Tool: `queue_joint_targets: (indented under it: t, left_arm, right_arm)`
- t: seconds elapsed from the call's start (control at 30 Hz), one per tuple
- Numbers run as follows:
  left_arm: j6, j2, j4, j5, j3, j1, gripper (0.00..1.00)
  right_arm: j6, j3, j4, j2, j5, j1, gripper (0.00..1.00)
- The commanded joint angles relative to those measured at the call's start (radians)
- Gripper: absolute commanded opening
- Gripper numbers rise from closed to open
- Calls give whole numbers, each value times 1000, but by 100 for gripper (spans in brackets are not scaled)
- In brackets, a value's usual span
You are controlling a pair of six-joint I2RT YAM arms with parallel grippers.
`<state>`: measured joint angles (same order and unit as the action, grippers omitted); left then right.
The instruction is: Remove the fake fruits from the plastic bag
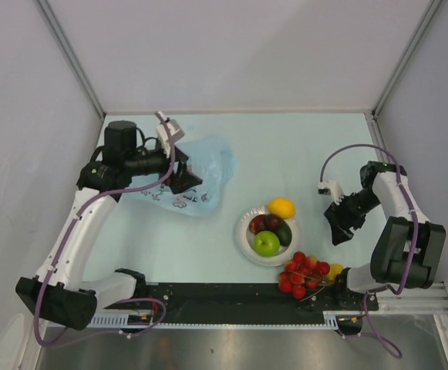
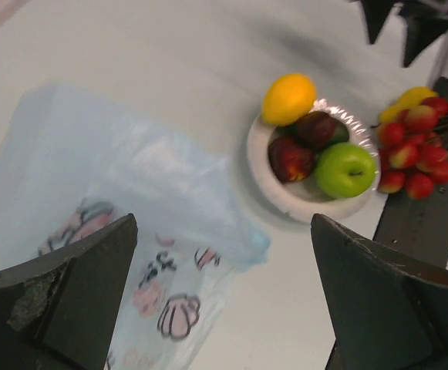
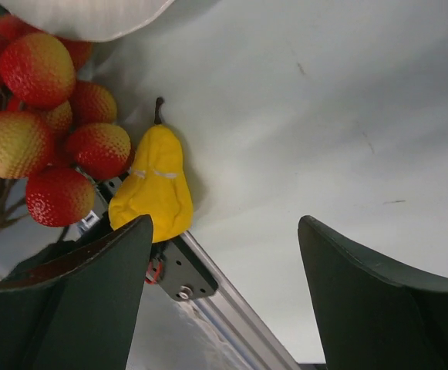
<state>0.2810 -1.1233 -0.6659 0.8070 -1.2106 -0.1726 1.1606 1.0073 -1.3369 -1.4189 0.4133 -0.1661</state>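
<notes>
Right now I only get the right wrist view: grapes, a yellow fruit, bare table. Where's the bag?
Observer: The plastic bag lies far left on the table, beneath the open left pincer.
Operator: Anything bulging in it?
Observer: No. In the left wrist view it looks flat and limp.
Operator: What's on the plate?
Observer: The white plate holds a green apple, an avocado and two dark red fruits. A lemon sits at its far rim.
</notes>
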Motion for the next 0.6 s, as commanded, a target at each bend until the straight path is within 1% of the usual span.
queue_joint_targets:
  t: [0.0, 0.03, 0.1, 0.13, 0.17, 0.2, 0.23, 0.27, 0.3, 0.33, 0.37, 0.4, 0.43, 0.5, 0.53, 0.57]
  left_arm:
    - [76, -55, -29, -51, -246, -204, 100]
    - [95, -82, -69, -69, -341, -302, 100]
    - [135, -153, -90, -94, -407, -408, 100]
    - [141, -177, -98, -106, -440, -511, 100]
    - [148, -225, -97, -109, -445, -562, 99]
    - [152, -243, -89, -112, -440, -612, 99]
    - [149, -262, -48, -121, -411, -701, 98]
    - [153, -283, -29, -121, -396, -741, 97]
    - [158, -318, -8, -124, -377, -780, 96]
    - [158, -340, 47, -134, -335, -848, 95]
    - [143, -360, 73, -178, -317, -881, 93]
    - [130, -413, 97, -199, -310, -913, 92]
    - [118, -440, 127, -227, -316, -974, 91]
    - [92, -492, 147, -270, -334, -1054, 90]
    - [83, -522, 201, -272, -333, -1074, 90]
    - [57, -536, 236, -302, -326, -1093, 90]
  right_arm:
    - [-56, 106, -130, -37, 117, -114, 81]
    - [-73, 132, -125, -55, 136, -133, 83]
    - [-120, 201, -119, -69, 217, -200, 87]
    - [-146, 223, -113, -78, 252, -223, 87]
    - [-171, 243, -98, -77, 334, -257, 91]
    - [-224, 282, -87, -77, 378, -316, 99]
    - [-257, 298, -75, -74, 419, -352, 100]
    - [-295, 310, -30, -54, 489, -380, 100]
    - [-384, 320, -3, -42, 518, -435, 100]
    - [-415, 329, 22, -23, 541, -455, 100]
    - [-441, 329, 63, 13, 577, -473, 100]
    - [-459, 329, 82, 38, 587, -490, 100]
    - [-499, 327, 99, 58, 588, -510, 99]
    - [-528, 321, 143, 112, 588, -524, 100]
    - [-545, 320, 165, 126, 593, -535, 100]
    - [-550, 314, 177, 142, 591, -541, 100]
